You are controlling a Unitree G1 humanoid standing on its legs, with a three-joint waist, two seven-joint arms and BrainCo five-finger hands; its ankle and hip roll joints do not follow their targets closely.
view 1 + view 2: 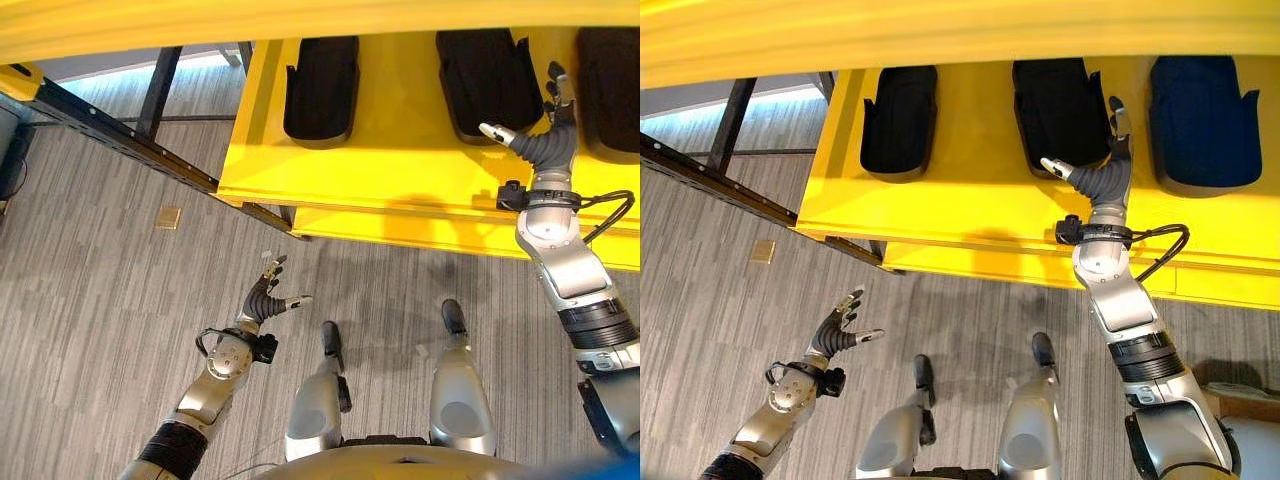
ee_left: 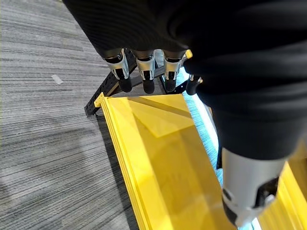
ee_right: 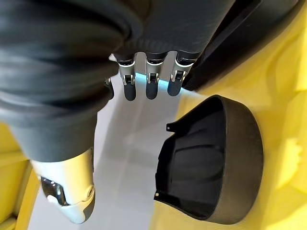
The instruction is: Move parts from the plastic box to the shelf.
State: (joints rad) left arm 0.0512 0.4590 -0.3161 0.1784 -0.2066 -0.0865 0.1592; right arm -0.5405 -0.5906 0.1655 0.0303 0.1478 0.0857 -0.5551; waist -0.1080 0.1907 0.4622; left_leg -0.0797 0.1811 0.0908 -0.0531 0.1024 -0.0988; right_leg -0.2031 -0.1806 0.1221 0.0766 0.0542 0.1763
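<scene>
Three black moulded parts lie side by side on the yellow shelf (image 1: 400, 170): a left one (image 1: 322, 88), a middle one (image 1: 488, 80) and a right one (image 1: 610, 85). My right hand (image 1: 540, 145) hovers over the shelf at the middle part's near right edge, open, fingers straight, thumb spread, holding nothing. The right wrist view has its fingers (image 3: 151, 81) beside one black part (image 3: 216, 163), apart from it. My left hand (image 1: 262, 300) hangs low over the carpet in front of the shelf, open and empty, with its fingers (image 2: 144, 72) straight in the left wrist view.
A dark metal rack beam (image 1: 120, 130) runs diagonally at the left, meeting the shelf's corner. A small brass floor plate (image 1: 168, 217) sits in the grey carpet. The corner of a cardboard box (image 1: 1245, 400) shows at the lower right.
</scene>
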